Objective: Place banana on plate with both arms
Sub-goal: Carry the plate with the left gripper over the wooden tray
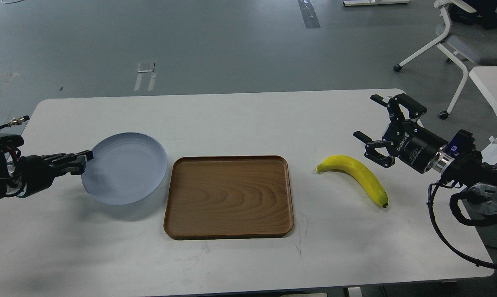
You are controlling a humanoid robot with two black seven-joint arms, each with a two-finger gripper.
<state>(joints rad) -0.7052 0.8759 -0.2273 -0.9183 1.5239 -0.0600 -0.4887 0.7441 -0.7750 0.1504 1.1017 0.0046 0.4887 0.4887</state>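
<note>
Standing by the long white desk (240,119), I see everything laid out in a row across it: plate on the left, a brown wooden tray (228,197) in the middle, banana on the right.

The plate (125,168) is pale blue-grey and looks tipped up off the desk, with a shadow under its near edge. The left arm's fingers (80,161) are pinched together at its left rim, so I judge them to be gripping the plate there.

The right arm's fingers (376,132) are spread wide with nothing between them, hovering above the desk near its right edge. They face left, towards the middle of the scene.

The banana (357,175) lies flat on the desk, just right of the tray and well apart from the plate. It sits just left of and nearer than those open fingers, so the right arm is plainly the closer one; the left is busy at the far side of the tray. Its long axis runs diagonally, from far-left to near-right. The end nearest the tray points left, and the dark tip points towards the near right corner of the desk. The curve bows upward, away from me.

To my eye the coming grasp turns on the fingers dropping a little left and nearer, closing across that diagonal, not along it.
</note>
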